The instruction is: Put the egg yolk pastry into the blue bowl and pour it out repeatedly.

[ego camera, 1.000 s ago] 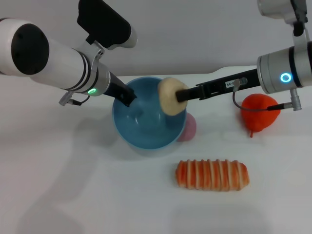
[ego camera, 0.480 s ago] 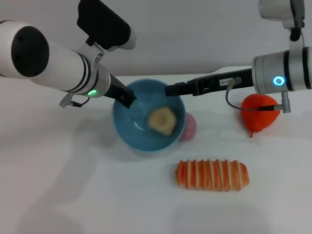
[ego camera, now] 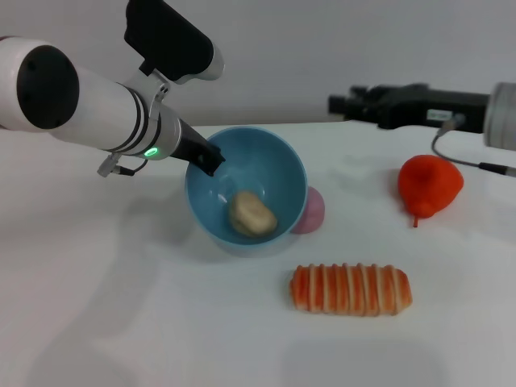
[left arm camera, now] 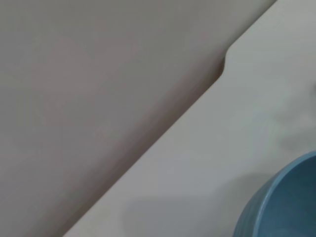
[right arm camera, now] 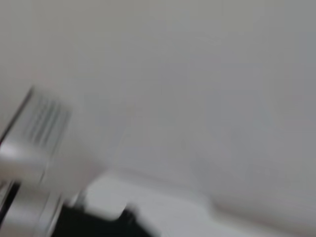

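Observation:
The light blue bowl (ego camera: pixel 278 165) stands on the white table, tilted a little toward me. The pale beige egg yolk pastry (ego camera: pixel 251 214) lies inside it, near the bottom. My left gripper (ego camera: pixel 211 159) is shut on the bowl's left rim, with one black finger reaching inside. In the left wrist view only a slice of the bowl's outer wall (left arm camera: pixel 284 202) shows. Well apart from the bowl, my right gripper (ego camera: pixel 337 103) hangs above the table's far edge, holding nothing.
A pink ball (ego camera: pixel 311 212) touches the bowl's right side. Nearer the front lies a long orange-and-cream striped bread (ego camera: pixel 351 289). A red-orange pear-shaped item (ego camera: pixel 430 185) sits at the right. The table's far edge (left arm camera: pixel 197 101) runs behind the bowl.
The pastry left my right gripper and dropped into the bowl, settling at its bottom. My right arm drew back up and to the right. The left arm kept its hold.

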